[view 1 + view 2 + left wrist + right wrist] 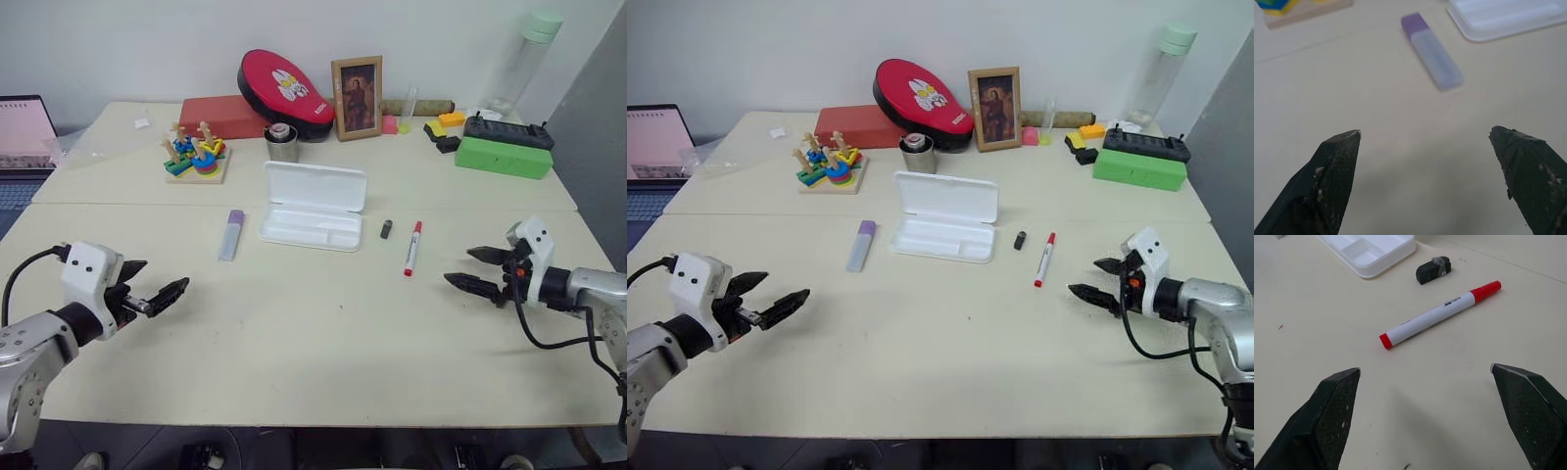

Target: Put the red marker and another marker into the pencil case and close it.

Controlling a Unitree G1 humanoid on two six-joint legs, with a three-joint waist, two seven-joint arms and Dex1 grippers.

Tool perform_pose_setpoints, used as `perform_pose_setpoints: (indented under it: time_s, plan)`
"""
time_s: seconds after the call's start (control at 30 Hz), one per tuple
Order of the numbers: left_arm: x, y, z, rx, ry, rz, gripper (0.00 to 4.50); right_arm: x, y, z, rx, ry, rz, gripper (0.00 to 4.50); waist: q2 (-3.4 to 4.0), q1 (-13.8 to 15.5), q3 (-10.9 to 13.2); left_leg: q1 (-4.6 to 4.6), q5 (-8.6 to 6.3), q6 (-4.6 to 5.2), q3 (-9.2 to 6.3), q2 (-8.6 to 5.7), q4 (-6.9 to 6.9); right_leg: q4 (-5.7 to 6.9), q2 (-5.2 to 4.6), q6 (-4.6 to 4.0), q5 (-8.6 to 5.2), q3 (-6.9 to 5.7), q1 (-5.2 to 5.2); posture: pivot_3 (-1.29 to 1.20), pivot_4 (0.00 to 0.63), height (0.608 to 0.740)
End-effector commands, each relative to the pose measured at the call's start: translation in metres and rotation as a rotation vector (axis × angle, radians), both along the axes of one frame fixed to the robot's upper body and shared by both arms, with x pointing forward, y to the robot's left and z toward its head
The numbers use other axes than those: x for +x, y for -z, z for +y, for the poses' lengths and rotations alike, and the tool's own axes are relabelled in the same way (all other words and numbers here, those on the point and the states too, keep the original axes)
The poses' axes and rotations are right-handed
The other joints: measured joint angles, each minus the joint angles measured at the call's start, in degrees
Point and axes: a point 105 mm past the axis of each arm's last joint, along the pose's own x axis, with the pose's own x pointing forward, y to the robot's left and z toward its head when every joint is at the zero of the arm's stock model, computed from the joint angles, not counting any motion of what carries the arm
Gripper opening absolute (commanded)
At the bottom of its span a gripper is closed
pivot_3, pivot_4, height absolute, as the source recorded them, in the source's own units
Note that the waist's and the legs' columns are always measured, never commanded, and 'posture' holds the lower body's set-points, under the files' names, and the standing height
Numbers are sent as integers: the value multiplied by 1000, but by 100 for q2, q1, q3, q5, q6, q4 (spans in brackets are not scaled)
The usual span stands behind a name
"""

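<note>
The left tool (157, 292) hovers released over the surface (294, 333), empty. Ahead lie the lilac marker (231, 235), the open pencil case (313, 206), a small black piece (386, 229) and the red marker (412, 248). The right tool (478, 269) hangs released, near the red marker.

We can make out a short line of small dark print on the white barrel of the red marker (1438, 314), near its cap, but it's too small for us to read. The red pad (285, 93) at the back of the table carries a white cartoon figure with some lettering under it, and we can't read that either. Nothing else with writing that we can read.
</note>
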Motion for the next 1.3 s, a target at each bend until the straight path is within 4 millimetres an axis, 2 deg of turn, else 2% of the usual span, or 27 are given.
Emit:
perform_pose_setpoints:
  time_s: [0.03, 0.3, 0.53, 0.7, 1.07, 1.17, 1.3]
  plan:
    - [-5, -11, 7, 53, 7, -7, 4500, -2, -12, 2, -21, -47, -20, 4489, 0, 2, 0, 0, 0, 0, 0, 0, 0, 0, 0, 0, 0, 0, 0, 0, 150, 740]
    - [-6, -14, 6, 87, 42, 17, 4500, -5, -9, -3, -19, -52, -2, 4489, -1, 17, 2, -3, 0, 0, 0, 0, 0, 0, -1, 6, -4, -2, 0, 0, 150, 740]
    - [-2, -17, 8, 114, 41, 11, 4500, -7, -10, 3, -8, -83, 3, 4489, -1, 17, 2, -3, 0, 0, 0, 0, 0, 0, -1, 5, -3, -2, -1, 0, 150, 740]
    - [-1, -11, 10, 140, 24, 13, 4500, -9, -9, 7, -2, -103, 8, 4489, -1, 16, 2, -3, 0, 0, 0, 0, 0, 0, -1, 2, -1, -2, -1, 0, 150, 740]
    - [3, -19, 18, 126, -28, -47, 4500, -13, -4, 17, 0, -151, 26, 4489, -1, 16, 2, -3, 0, 0, 0, 0, 1, 1, -1, -2, 2, -2, 0, 0, 150, 740]
    - [7, -22, 11, 113, 2, -77, 4500, -12, -17, 32, 43, -204, -8, 4489, -1, 15, 2, -2, 0, 0, 0, 0, 1, 1, -1, -4, 3, -2, 0, 0, 150, 740]
    - [22, -32, -16, 81, 129, -167, 4500, -3, -35, 76, 85, -322, -79, 4489, -1, 2, 2, 0, 1, -1, -1, 0, 4, 7, 0, 3, 4, -2, 0, 0, 150, 740]
